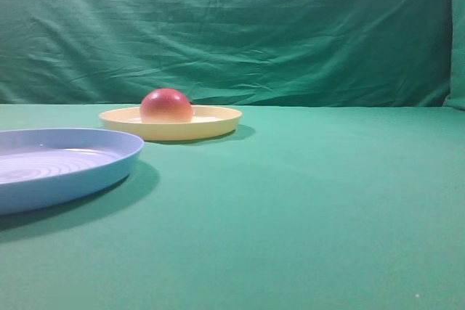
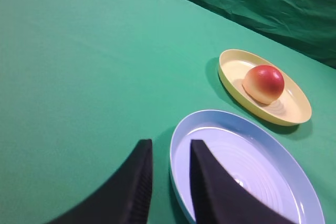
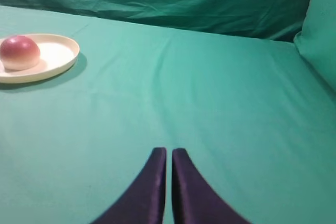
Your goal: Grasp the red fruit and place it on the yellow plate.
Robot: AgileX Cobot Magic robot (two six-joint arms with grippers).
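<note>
Exterior high view: the red fruit (image 1: 166,105) sits flat side down on the yellow plate (image 1: 218,123), left of the plate's centre. The light-blue plate (image 1: 109,162) lies near the yellow plate, closer to the camera, not touching it. Neither of my grippers shows here.

Left wrist view: my left gripper (image 2: 169,174) hangs empty, fingers slightly parted, over the blue plate's near rim, well apart from the yellow plate. The fruit rests inside the yellow rim.

Right wrist view: my right gripper (image 3: 168,174) is empty, fingers nearly together, above bare green cloth (image 3: 210,103), well apart from the yellow plate.

Judgement: placement looks complete; nothing left but to keep clear.
</note>
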